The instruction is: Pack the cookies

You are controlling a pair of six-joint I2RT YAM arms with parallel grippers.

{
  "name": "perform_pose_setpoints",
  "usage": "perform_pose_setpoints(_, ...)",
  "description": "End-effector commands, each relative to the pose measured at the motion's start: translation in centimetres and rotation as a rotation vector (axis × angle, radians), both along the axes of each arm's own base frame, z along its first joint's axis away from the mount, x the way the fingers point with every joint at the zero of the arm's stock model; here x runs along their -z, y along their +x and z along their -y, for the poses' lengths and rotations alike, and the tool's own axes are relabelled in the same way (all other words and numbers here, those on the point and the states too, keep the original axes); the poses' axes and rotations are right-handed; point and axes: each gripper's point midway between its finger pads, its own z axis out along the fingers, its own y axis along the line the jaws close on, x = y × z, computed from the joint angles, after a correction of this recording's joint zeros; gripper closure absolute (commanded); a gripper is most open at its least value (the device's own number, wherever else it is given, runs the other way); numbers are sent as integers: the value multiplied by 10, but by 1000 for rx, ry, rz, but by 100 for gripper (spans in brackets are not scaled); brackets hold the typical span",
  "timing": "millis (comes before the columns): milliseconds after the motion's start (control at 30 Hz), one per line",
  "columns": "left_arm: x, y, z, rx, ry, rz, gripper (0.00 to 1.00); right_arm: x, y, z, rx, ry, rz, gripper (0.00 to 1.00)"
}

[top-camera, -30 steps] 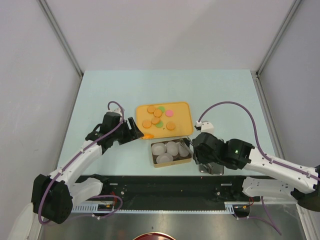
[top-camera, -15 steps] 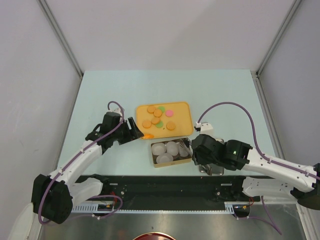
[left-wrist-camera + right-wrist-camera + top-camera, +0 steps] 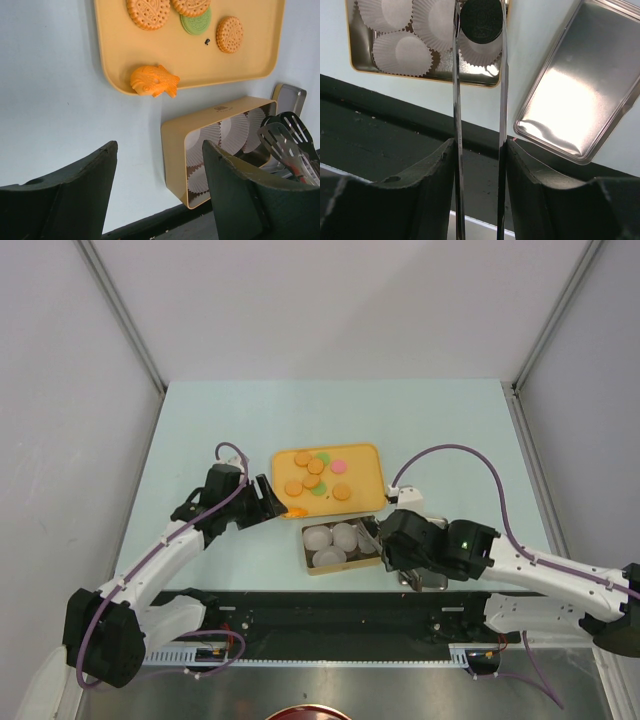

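Our right hand [image 3: 480,145] is clenched on metal tongs [image 3: 456,90], whose tips pinch the black cookie [image 3: 481,20] over a paper cup [image 3: 475,50] at one end of the tin [image 3: 420,79]. The lid [image 3: 575,105] lies just beside the tin on the desk [image 3: 530,50]. Our left hand [image 3: 160,147], released and empty, hovers near the tray [image 3: 115,45], where the other cookies [image 3: 149,12] lie with a fish-shaped piece [image 3: 154,81].
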Motion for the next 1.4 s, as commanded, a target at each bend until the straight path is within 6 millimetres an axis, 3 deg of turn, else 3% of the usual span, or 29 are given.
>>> perform_pose_setpoints(0, -4, 3, 2, 17, 6, 26, 26, -9, 5, -8, 17, 37, 28, 51)
perform_pose_setpoints(400, -4, 3, 2, 19, 5, 25, 26, -17, 6, -9, 29, 54, 43, 45)
perform_pose_setpoints(567, -6, 4, 3, 18, -4, 31, 26, -54, 29, -20, 42, 114, 166, 45)
perform_pose_setpoints(700, -8, 4, 5, 24, -13, 32, 26, -64, 60, -46, 7, 127, 193, 45)
perform_pose_setpoints(733, -8, 4, 5, 25, -14, 32, 26, -54, 69, -52, -5, 98, 178, 45)
perform_pose_setpoints(767, -9, 4, 5, 24, -13, 34, 26, -53, 84, -51, -2, 86, 183, 45)
perform_pose_setpoints(800, -9, 4, 4, 23, -9, 36, 26, -58, 93, -62, -24, 123, 188, 45)
perform_pose_setpoints(833, -8, 3, 4, 24, -8, 32, 26, -46, 103, -68, -31, 95, 168, 45)
perform_pose_setpoints(867, -8, 2, 3, 25, -5, 33, 26, -44, 120, -62, -16, 72, 175, 45)
perform_pose_setpoints(933, -7, 1, 3, 25, -2, 31, 26, -45, 140, -70, -19, 81, 174, 45)
perform_pose_setpoints(967, -7, 2, 2, 24, 2, 30, 26, -30, 150, -71, -29, 44, 156, 45)
perform_pose_setpoints(1033, -9, 2, 2, 27, 0, 37, 26, -27, 168, -71, -16, 64, 141, 46)
perform_pose_setpoints(1067, -9, 2, 3, 31, 1, 36, 26, -17, 173, -74, -18, 49, 118, 46)
perform_pose_setpoints(1167, -10, 3, 2, 33, 10, 36, 26, -10, 176, -80, -40, 47, 97, 46)
perform_pose_setpoints(1367, -8, 4, 4, 38, 7, 30, 26, 6, 160, -82, -57, 24, 51, 45)
